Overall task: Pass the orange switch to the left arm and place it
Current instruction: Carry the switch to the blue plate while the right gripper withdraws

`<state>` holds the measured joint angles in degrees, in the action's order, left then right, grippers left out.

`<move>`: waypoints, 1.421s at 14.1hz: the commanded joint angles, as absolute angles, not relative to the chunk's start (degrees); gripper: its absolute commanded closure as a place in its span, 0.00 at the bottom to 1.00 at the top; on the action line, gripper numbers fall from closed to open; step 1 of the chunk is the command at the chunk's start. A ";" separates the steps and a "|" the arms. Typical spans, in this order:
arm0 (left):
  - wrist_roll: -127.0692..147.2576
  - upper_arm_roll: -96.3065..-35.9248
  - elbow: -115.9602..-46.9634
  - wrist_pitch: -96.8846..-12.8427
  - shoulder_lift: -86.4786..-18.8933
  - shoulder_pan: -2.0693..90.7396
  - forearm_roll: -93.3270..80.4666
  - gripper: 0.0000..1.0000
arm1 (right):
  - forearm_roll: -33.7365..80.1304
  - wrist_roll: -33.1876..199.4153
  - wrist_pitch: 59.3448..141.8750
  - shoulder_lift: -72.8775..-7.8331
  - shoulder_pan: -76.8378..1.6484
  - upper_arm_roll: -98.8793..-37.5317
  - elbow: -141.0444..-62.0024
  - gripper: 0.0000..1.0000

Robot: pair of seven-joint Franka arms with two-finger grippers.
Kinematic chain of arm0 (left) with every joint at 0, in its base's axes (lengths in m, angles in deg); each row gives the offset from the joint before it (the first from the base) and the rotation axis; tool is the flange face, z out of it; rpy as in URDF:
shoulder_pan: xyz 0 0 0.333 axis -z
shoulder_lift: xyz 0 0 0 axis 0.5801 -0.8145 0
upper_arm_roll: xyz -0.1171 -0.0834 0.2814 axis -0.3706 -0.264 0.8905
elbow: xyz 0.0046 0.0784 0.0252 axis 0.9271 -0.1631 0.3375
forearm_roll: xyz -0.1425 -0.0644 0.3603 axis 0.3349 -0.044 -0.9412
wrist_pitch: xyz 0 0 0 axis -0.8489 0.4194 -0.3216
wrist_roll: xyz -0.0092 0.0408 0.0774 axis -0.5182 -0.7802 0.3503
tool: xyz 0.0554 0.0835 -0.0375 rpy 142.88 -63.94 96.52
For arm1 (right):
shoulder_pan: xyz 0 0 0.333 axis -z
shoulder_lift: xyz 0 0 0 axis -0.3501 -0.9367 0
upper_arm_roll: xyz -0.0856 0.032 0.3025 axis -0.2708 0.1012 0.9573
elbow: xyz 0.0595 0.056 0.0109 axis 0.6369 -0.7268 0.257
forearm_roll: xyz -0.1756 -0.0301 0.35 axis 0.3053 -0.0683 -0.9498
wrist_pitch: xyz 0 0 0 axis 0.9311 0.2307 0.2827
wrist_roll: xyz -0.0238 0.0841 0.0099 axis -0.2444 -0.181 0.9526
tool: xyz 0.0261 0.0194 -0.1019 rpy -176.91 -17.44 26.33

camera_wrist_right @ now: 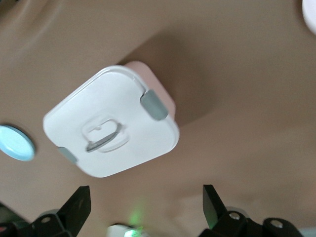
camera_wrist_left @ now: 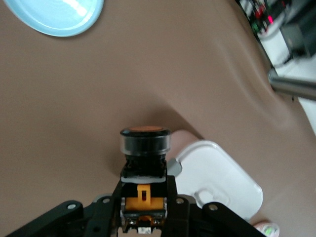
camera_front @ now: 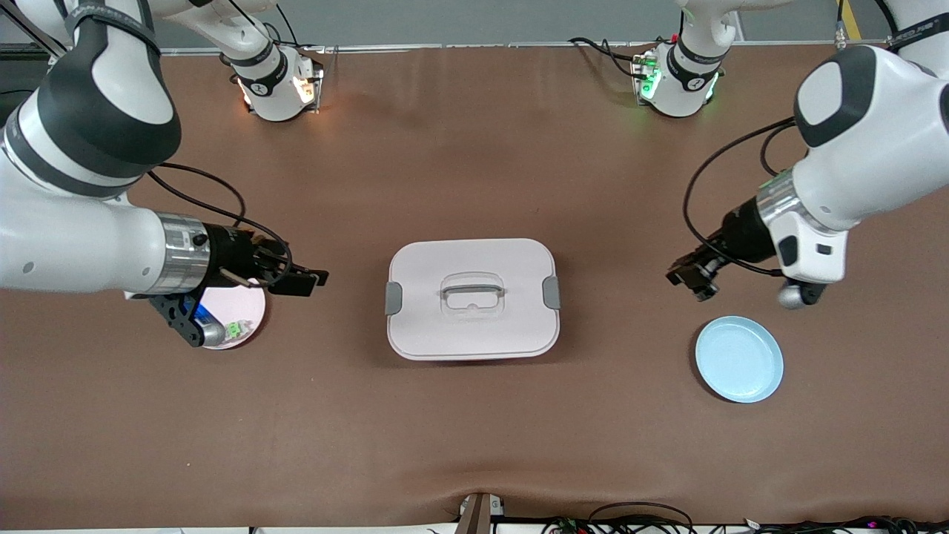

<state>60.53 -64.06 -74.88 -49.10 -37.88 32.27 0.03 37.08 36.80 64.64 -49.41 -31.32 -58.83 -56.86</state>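
Note:
The orange switch [camera_wrist_left: 144, 148] is a small black cylinder with an orange face, held upright between the fingers of my left gripper [camera_wrist_left: 144, 200]. In the front view, my left gripper [camera_front: 689, 278] is up in the air over bare table beside the light blue plate [camera_front: 739, 359], toward the left arm's end. The white lidded box [camera_front: 472, 298] sits mid-table between the arms and also shows in the left wrist view [camera_wrist_left: 222, 182] and the right wrist view [camera_wrist_right: 111, 123]. My right gripper [camera_front: 300, 280] is open and empty over the edge of a pink plate [camera_front: 241, 308]; its fingers [camera_wrist_right: 79, 207] stand wide apart.
A green-and-silver small switch [camera_front: 233, 330] lies on the pink plate under my right wrist. The light blue plate is nearer the front camera than my left gripper. Cables hang from both wrists. Bare brown table surrounds the box.

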 commanded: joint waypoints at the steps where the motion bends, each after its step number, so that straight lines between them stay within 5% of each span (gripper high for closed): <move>1: 70.14 -64.40 -74.83 -48.18 -37.35 28.70 -3.02 1.00 | 41.22 48.27 64.35 -47.83 -31.05 -58.62 -57.52 0.00; 7: 81.07 -64.23 -75.00 -49.06 -41.29 25.72 -12.78 1.00 | 56.34 72.50 64.79 -47.74 -29.82 -58.63 -57.35 0.00; 20: 97.51 -64.23 -75.53 -62.58 -59.13 23.24 -30.17 1.00 | 59.16 76.06 63.32 -42.12 -23.75 -60.47 -57.78 0.00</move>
<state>96.04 -63.85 -75.92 -60.48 -56.87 23.52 -27.22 58.33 75.82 65.83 -44.51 -24.47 -60.97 -56.42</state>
